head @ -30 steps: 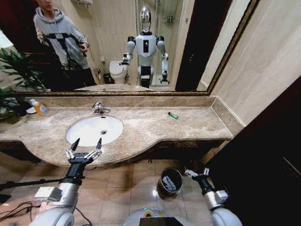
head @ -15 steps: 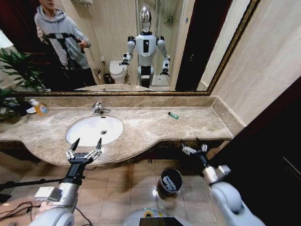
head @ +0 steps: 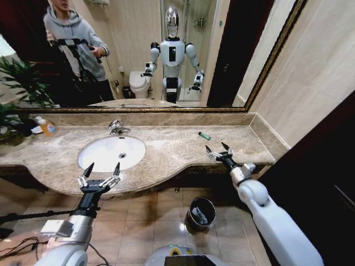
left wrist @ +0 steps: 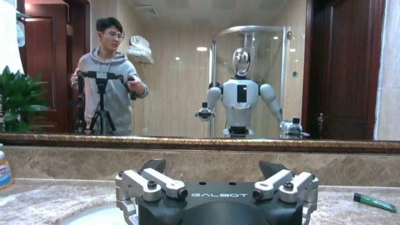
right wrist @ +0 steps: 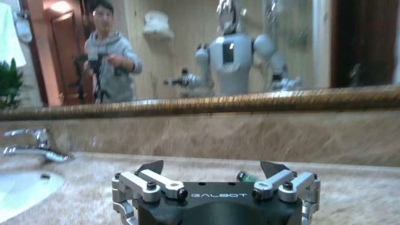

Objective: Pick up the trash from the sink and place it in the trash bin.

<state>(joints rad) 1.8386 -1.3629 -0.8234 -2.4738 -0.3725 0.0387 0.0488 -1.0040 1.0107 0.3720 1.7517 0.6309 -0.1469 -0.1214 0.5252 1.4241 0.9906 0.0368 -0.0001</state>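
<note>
The white oval sink (head: pixel 102 157) is set into the marble counter, with its drain (head: pixel 122 155) in the middle. A green tube (head: pixel 204 136) lies on the counter to the right of the basin. My right gripper (head: pixel 219 149) hovers open over the counter's front right part, a little short of that tube. In the right wrist view the green tube (right wrist: pixel 248 177) peeks out just beyond the open right gripper (right wrist: pixel 212 167). My left gripper (head: pixel 101 169) stands open at the counter's front edge, just before the sink. The black trash bin (head: pixel 201 212) stands on the floor below the counter and holds white bits.
A chrome faucet (head: pixel 116 127) rises behind the basin. An orange-yellow bottle (head: pixel 47 128) and a plant (head: pixel 16 83) stand at the far left. A large mirror backs the counter, and a dark panel (head: pixel 316 166) closes the right side. Tiled floor lies below.
My right arm has swung up from in front of the counter's edge to above the counter's right part. The left arm has not moved.
</note>
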